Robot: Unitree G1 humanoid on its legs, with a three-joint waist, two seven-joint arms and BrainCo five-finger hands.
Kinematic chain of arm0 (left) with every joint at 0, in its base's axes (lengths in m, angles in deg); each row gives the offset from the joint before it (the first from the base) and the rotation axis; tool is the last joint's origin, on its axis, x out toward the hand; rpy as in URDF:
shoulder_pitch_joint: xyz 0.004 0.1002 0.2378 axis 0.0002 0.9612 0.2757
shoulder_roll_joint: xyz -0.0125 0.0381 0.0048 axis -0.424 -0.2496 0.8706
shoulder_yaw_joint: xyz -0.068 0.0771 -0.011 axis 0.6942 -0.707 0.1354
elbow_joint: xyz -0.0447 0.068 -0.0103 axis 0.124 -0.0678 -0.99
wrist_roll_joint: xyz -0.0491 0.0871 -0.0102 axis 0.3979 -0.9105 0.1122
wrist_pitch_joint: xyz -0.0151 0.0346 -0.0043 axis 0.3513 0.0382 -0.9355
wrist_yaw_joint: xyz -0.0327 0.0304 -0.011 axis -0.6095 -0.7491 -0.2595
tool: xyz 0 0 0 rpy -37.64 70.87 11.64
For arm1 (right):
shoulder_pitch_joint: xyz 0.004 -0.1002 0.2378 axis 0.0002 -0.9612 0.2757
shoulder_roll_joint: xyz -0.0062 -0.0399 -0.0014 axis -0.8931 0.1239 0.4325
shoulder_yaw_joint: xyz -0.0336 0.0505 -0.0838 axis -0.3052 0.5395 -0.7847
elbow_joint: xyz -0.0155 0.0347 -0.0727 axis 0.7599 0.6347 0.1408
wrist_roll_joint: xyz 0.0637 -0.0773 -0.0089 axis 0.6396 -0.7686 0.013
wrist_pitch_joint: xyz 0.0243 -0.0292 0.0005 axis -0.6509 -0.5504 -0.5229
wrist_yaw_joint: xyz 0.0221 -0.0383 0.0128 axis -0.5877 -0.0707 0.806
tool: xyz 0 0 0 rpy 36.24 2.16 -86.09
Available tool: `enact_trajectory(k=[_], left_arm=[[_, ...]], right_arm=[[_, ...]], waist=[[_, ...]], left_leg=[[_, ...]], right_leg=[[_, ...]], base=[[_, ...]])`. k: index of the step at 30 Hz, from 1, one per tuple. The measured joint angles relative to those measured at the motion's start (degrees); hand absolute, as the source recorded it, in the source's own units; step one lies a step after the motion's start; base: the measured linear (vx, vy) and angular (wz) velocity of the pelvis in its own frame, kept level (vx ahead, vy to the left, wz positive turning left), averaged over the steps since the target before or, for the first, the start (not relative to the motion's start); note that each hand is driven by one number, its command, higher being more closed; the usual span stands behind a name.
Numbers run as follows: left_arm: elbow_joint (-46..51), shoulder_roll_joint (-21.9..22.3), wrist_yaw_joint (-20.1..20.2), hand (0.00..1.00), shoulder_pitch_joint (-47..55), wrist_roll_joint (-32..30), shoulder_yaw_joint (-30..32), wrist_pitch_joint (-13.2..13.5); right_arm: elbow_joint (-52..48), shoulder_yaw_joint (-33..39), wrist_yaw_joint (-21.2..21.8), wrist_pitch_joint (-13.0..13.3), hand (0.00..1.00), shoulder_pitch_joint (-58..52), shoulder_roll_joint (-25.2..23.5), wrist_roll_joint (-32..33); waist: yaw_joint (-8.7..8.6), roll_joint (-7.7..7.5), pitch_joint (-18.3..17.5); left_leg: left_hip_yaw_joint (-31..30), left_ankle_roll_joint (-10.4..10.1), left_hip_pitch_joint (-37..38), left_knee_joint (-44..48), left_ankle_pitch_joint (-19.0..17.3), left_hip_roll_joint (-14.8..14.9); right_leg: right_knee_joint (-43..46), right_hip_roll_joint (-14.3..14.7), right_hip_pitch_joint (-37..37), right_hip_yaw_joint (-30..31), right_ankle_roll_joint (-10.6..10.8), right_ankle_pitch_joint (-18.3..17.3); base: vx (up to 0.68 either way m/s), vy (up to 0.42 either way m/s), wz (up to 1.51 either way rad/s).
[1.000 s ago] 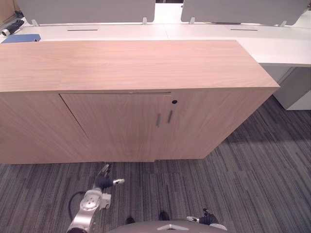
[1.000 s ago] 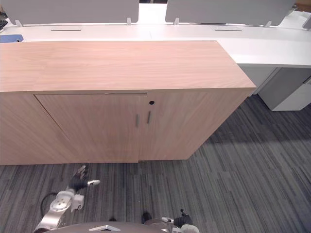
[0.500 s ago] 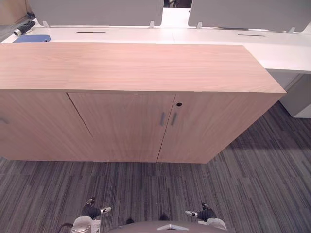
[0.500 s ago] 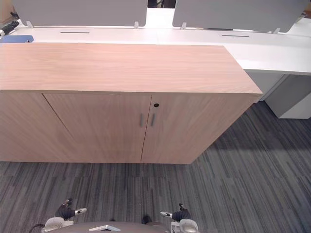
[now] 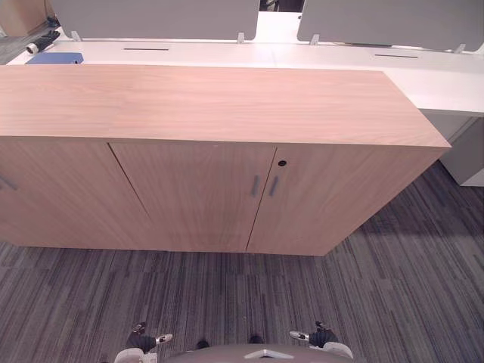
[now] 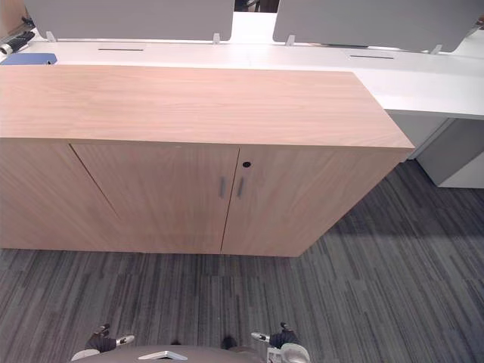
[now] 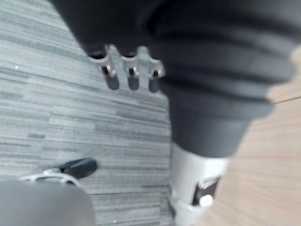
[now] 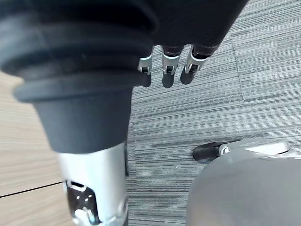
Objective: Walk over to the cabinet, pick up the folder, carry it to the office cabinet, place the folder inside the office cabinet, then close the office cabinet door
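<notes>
Two doors (image 5: 197,197) of the office cabinet (image 5: 227,98) stand closed; left hand (image 7: 133,77) and right hand (image 8: 168,73) hang with fingers relaxed, empty. Closing looks finished; next, probably only stand.

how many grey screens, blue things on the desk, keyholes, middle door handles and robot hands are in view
grey screens: 2
blue thing on the desk: 1
keyhole: 1
middle door handles: 2
robot hands: 2
total: 8
</notes>
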Motion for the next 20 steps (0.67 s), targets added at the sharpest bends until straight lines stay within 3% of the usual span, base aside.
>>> enact_trajectory(k=[20], left_arm=[[-2.1,0.4,0.0,0.00,-1.0,0.0,-0.2,-0.2]], right_arm=[[2.1,2.3,-1.3,-0.5,0.00,2.0,0.0,0.0]], waist=[[0.76,0.98,0.8]], left_leg=[[-1.2,0.1,0.4,0.0,0.0,-0.2]], right_leg=[[0.0,0.0,0.9,-1.3,0.1,-0.3]], base=[[-0.01,-0.009,0.03]])
